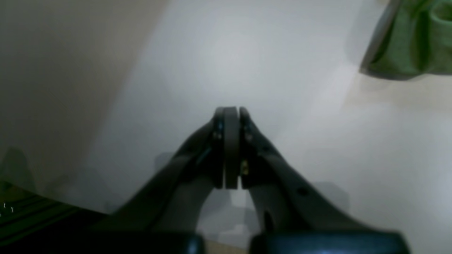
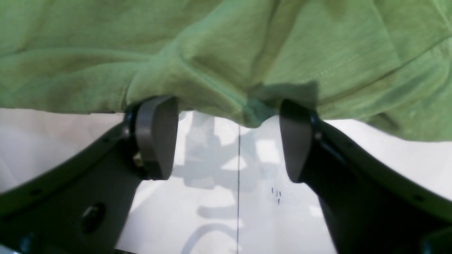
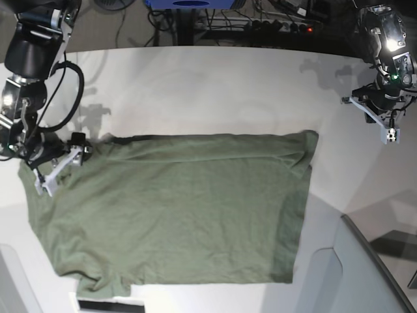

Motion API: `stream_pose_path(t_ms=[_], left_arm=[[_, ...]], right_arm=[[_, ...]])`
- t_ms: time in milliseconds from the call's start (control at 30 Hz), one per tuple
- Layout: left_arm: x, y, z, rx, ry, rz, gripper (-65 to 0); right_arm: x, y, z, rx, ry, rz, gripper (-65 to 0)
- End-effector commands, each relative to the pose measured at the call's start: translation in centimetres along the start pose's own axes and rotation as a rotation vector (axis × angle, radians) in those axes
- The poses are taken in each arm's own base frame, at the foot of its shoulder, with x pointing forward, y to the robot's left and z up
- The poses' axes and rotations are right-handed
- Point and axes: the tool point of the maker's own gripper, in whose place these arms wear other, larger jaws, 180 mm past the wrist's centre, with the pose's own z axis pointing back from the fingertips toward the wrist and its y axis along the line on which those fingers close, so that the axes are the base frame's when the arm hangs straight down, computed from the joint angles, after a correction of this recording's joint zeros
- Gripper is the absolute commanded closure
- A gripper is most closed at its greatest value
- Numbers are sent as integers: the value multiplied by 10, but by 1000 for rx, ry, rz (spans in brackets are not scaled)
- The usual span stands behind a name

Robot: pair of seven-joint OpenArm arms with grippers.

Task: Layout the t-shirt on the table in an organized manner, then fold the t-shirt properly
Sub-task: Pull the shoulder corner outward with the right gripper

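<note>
My right arm reaches down at the upper-left side of the counter [image 3: 195,72], and my right hand [image 3: 60,163] sits low at the edge of the t-shirt [image 3: 176,208], tilted toward the cloth. In its wrist view the two dark pads [image 2: 157,137] stand wide apart with bare white counter between them; a bunched fold of green cloth hangs just ahead of and between the tips, its hem brushing the top of each pad, but nothing is pinched and I hold nothing. The rest of the shirt spreads away from this hand across the middle of the counter, mostly flat, with a sleeve folded over at its far end and wrinkles along the upper hem. My left arm is raised well clear at the opposite side, its left hand [image 1: 231,148] pressed fully closed, pads touching, empty, hovering over plain counter. From that hand the shirt shows only as a green corner far off to the upper right. A grey angled panel [image 3: 371,267] lies beyond the shirt's far end, below my left hand.
</note>
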Motion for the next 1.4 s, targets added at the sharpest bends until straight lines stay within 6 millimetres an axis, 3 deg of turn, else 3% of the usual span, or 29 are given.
stream_pose_path(t_ms=[0, 133, 167, 367, 467, 600, 767, 1100, 1300, 1367], left_arm=[[14, 8, 3, 19, -43, -10, 0], [14, 8, 3, 19, -43, -10, 0], [14, 8, 3, 19, -43, -10, 0], [14, 8, 3, 19, -45, -9, 0], [14, 8, 3, 19, -45, -9, 0], [14, 8, 3, 17, -46, -10, 0], [15, 6, 2, 14, -47, -12, 0], [31, 4, 0, 12, -78, -6, 0], [34, -4, -2, -5, -80, -29, 0], [36, -6, -3, -14, -81, -54, 0]], right_arm=[[18, -2, 6, 0, -46, 9, -315], [19, -2, 3, 10, -30, 4, -14], [21, -2, 3, 9, -33, 5, 0], [26, -6, 27, -35, -49, 48, 0], [16, -9, 46, -79, -12, 83, 0], [-11, -17, 69, -130, 34, 82, 0], [-62, -22, 82, -155, 116, -6, 0], [-149, 17, 75, -76, 253, -106, -3], [-155, 22, 77, -72, 247, -134, -11], [-155, 19, 78, -78, 245, -133, -56]])
